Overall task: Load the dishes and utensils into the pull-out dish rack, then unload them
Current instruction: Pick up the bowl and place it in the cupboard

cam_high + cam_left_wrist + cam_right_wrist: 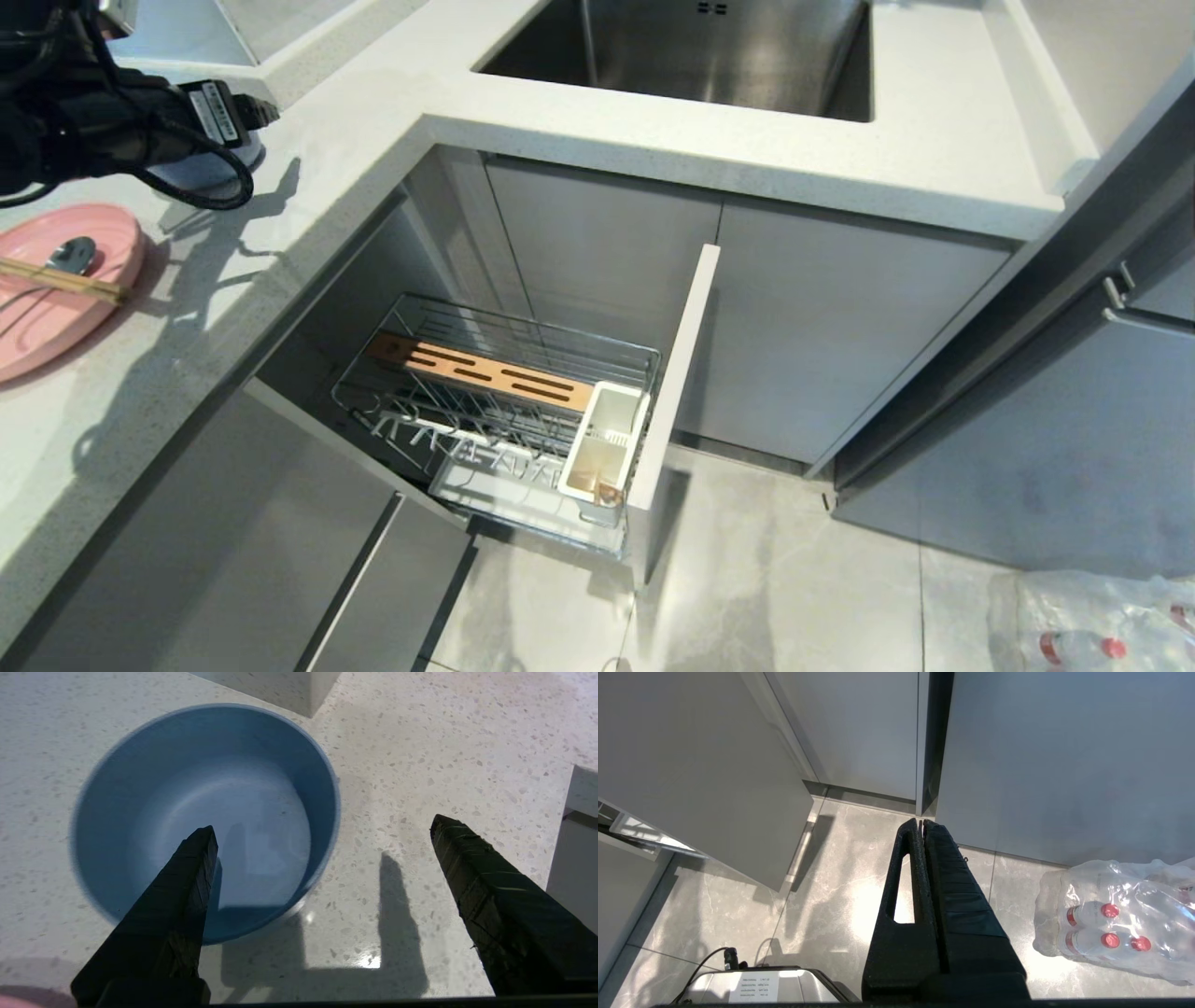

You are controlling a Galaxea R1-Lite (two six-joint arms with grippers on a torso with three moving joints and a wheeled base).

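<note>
- Seemingly near the end: the pull-out dish rack (504,411) stands pulled out, bare of dishes.
- Far left on the counter (373,140), the pink plate (56,289) carries spoon (67,254) and chopsticks (61,278), which run left-right.
- Left gripper (322,835) is spread wide above the upright blue bowl (205,812), holding nothing.
- Right gripper (923,823) hangs pressed together over the floor.

On the surface (308,233) at the left lies the plate (56,299), with the spoon (65,257) and the chopsticks (61,278) on it. Behind the plate stands the bowl (205,821) — the left claw (322,835) hangs over it. Below the surface the dish rack (504,411) is pulled out over the floor (794,579), its caddy (602,439) at the front end, just beside the front panel (677,373).
</note>
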